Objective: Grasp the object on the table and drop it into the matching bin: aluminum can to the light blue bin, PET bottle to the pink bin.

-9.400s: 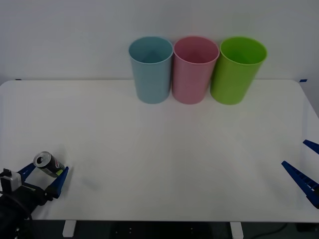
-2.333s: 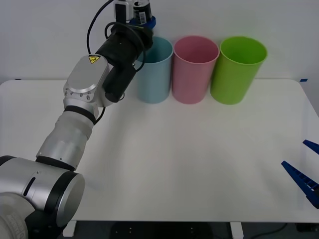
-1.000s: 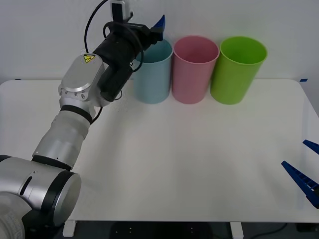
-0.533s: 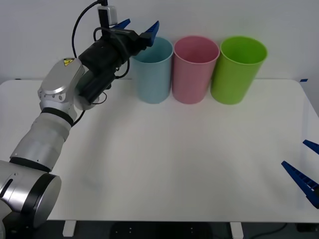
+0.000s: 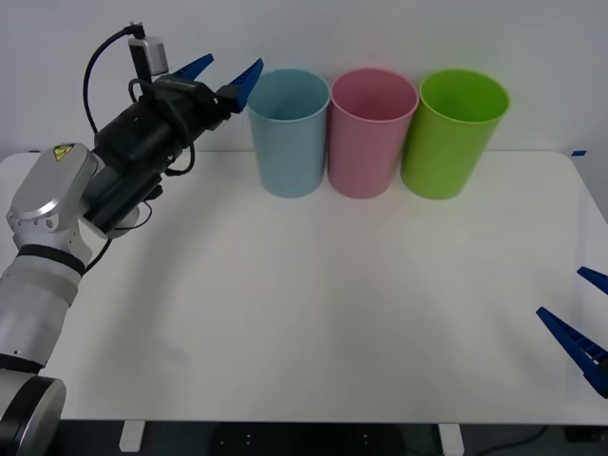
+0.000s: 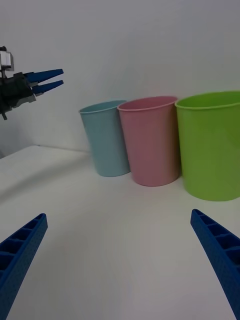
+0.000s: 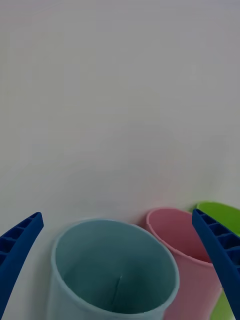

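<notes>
White table (image 5: 313, 313): left gripper (image 5: 221, 73) open, empty, beside light blue bin (image 5: 288, 133); right gripper (image 5: 579, 318) open, parked.

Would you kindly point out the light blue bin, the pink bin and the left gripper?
light blue bin (image 5: 288, 142): front view, outer wall.
pink bin (image 5: 367, 142): front view, outer wall.
left gripper (image 5: 226, 72): front view, midway between its open fingertips.

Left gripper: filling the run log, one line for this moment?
left gripper open, empty, beside light blue bin | right gripper open, parked | table

left gripper (image 5: 220, 68): raised, jaws apart | right gripper (image 5: 581, 320): low, jaws apart
</notes>
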